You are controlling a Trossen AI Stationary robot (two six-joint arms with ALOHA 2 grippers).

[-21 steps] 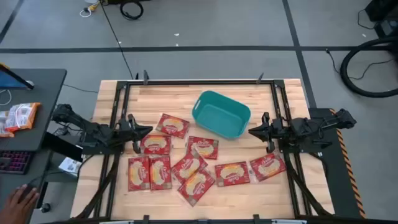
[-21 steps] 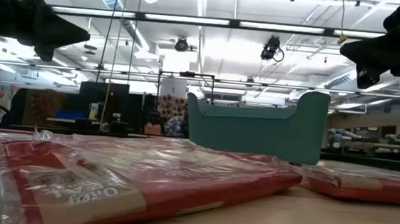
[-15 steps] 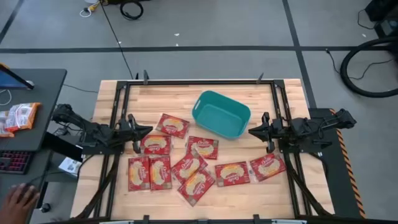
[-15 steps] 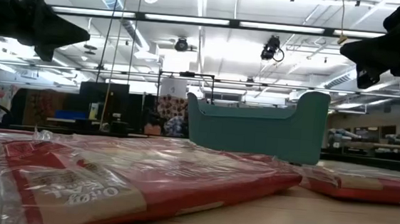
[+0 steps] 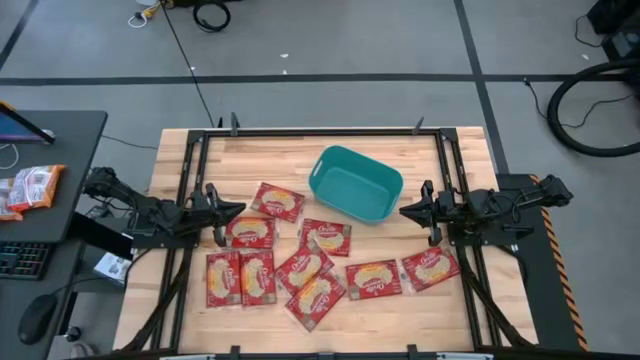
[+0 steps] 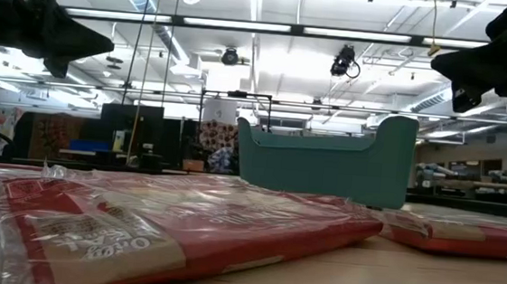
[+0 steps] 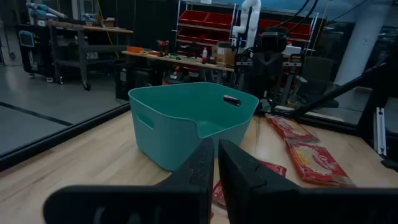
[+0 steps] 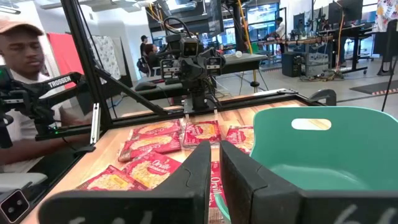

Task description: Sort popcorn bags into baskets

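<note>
While both arms hang at the table's edges, the high view shows nothing sorted: the teal basket point(image 5: 356, 184) sits empty at centre-back, and the popcorn bags point(image 5: 300, 265) lie scattered in front of it. The left gripper point(image 5: 226, 212) sits just beside the bag point(image 5: 250, 231) nearest it, a sensible first pick. The right gripper point(image 5: 412, 212) waits beside the basket.

Low view: the nearest bag point(image 6: 166, 221) lies flat and crinkly, so I'd pinch an edge rather than press down on the face.

Left wrist view: its fingers point(image 7: 202, 168) are pressed nearly together, holding nothing; they need to spread before descending.

Right wrist view: fingers point(image 8: 199, 168) likewise closed and empty, basket rim point(image 8: 323, 115) close by; a person sits beyond the table.
</note>
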